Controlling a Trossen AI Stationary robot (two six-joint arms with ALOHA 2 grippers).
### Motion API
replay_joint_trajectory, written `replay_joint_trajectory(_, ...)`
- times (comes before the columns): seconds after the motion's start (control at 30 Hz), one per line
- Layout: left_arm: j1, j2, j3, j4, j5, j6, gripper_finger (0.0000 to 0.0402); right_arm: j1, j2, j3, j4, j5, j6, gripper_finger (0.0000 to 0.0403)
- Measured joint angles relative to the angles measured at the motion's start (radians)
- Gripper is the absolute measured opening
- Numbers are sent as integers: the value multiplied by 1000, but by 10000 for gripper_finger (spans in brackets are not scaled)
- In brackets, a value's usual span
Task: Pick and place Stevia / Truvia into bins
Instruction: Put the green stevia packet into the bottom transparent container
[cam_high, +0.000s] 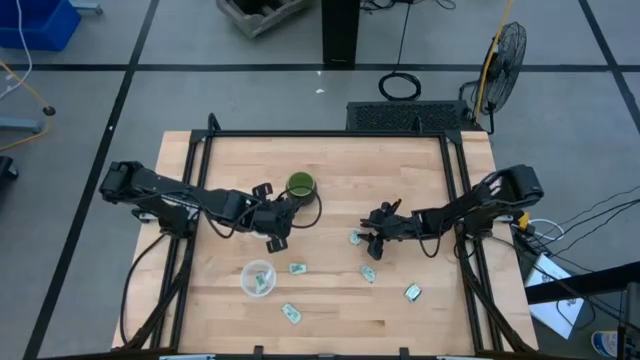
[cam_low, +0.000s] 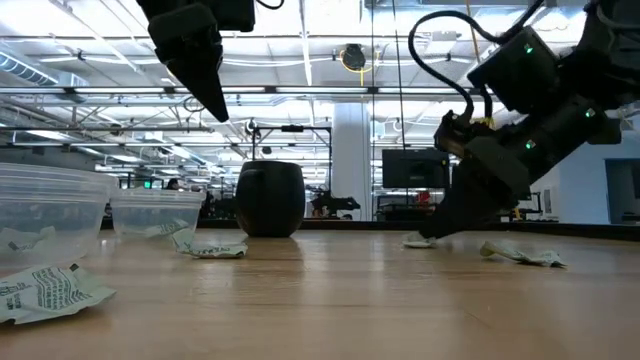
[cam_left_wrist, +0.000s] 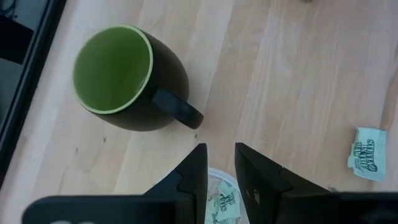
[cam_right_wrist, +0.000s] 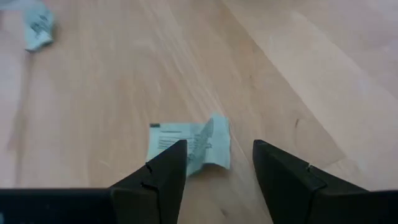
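Several pale green and white Stevia packets lie on the table: one (cam_high: 354, 237) by my right gripper, others (cam_high: 297, 268), (cam_high: 368, 272), (cam_high: 412, 292) nearer the front. One clear bin (cam_high: 258, 277) holds packets. The second bin (cam_left_wrist: 217, 186) sits under my left gripper (cam_left_wrist: 221, 148), which hangs above it, narrowly open and empty (cam_low: 205, 80). My right gripper (cam_right_wrist: 217, 144) is low at the table, open, with a crumpled packet (cam_right_wrist: 199, 144) between its fingers, close to one of them. My right gripper comes down slanting from the table's right, its fingertips (cam_low: 432, 232) at the table beside the packet (cam_low: 418, 240). One finger (cam_right_wrist: 168, 162) overlaps the packet's edge in the wrist view. I cannot tell whether it touches the packet, which lies crumpled on the wood.
A black mug (cam_high: 300, 185) with a handle stands just beyond the left gripper, toward the far edge. A packet (cam_high: 291, 313) lies near the front edge. The black frame rails (cam_high: 465, 200) border the table's left and right sides. Bare wood lies between the two arms.
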Motion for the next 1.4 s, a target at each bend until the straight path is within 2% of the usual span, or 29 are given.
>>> replay_joint_trajectory(0.17,0,0,0,0,0,1,88,0,54,3,40,3,-26,173)
replay_joint_trajectory(0.3,0,0,0,1,-3,2,88,0,83,4,55,20,-59,153)
replay_joint_trajectory(0.53,0,0,0,30,-10,2,88,0,85,0,107,45,-93,68)
replay_joint_trajectory(0.63,0,0,0,55,-10,2,88,0,87,0,161,24,-106,22)
replay_joint_trajectory(0.7,0,0,0,59,-10,2,88,0,86,0,199,-15,-119,6)
replay_joint_trajectory(1.1,0,0,0,73,-11,16,88,0,85,9,420,-115,-140,3)
replay_joint_trajectory(1.27,0,0,0,73,-41,11,88,2,85,60,422,-143,-202,1)
replay_joint_trajectory(1.4,0,0,-1,95,1,2,88,2,85,88,423,-141,-244,1)
